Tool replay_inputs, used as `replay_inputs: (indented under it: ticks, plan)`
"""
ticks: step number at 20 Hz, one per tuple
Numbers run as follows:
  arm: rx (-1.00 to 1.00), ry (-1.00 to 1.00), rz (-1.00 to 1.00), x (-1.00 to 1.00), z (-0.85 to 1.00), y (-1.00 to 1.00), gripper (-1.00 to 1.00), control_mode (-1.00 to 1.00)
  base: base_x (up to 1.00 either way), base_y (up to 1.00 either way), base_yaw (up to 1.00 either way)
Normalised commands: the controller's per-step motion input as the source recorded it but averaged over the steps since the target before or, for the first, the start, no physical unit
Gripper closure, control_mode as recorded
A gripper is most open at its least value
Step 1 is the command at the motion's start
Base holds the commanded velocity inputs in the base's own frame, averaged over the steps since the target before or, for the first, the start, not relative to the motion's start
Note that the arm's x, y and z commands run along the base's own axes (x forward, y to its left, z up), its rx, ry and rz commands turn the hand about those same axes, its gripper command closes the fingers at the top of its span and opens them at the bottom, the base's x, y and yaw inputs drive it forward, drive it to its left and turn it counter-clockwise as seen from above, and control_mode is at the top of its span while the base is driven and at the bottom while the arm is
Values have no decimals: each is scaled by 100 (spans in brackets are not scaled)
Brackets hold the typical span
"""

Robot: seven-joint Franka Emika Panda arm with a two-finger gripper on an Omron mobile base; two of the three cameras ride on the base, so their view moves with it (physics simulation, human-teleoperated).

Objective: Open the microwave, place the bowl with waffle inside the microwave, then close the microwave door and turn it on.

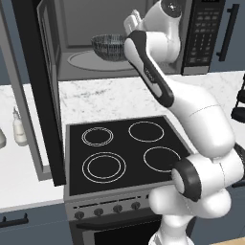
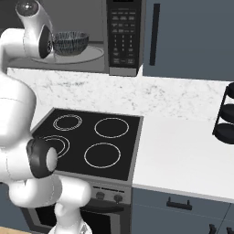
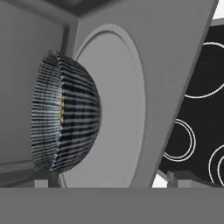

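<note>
The microwave (image 1: 201, 33) hangs over the range with its microwave door (image 1: 45, 86) swung wide open to the left. Inside it, the dark ribbed bowl (image 1: 109, 46) stands upright on the glass turntable (image 1: 86, 61); in the right base view the bowl (image 2: 71, 42) sits left of the button panel (image 2: 123, 36). A thin orange sliver of the waffle (image 3: 61, 107) shows inside the bowl (image 3: 65, 111) in the hand view. My gripper (image 3: 111, 179) is open at the microwave's mouth, its fingertips (image 3: 43, 180) spread wide, close to the bowl but apart from it.
The black stovetop (image 1: 122, 153) with four rings lies below the microwave. A small bottle (image 1: 19, 129) stands on the left counter. A black tiered stand (image 2: 226, 116) sits at the right end of the white counter (image 2: 183, 146). Blue-grey cabinets (image 2: 192, 36) flank the microwave.
</note>
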Motion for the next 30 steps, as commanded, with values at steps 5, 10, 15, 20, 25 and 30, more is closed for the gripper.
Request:
replay_inputs:
  ticks: [5,10,15,20,25,30]
  plan:
    - [-1,-9,0,-100,-16,4,-100,-100,0,0,0]
    - [-15,-14,6,-98,-21,19,-100,-100,0,0,0]
    - [-25,-20,6,-67,-41,29,-100,-100,0,0,0]
    - [-25,-22,9,-25,-36,17,-100,-100,0,0,0]
    - [-22,-21,15,-31,-42,9,-100,-100,0,0,0]
    - [-22,-24,12,-32,-24,74,-100,-100,0,0,0]
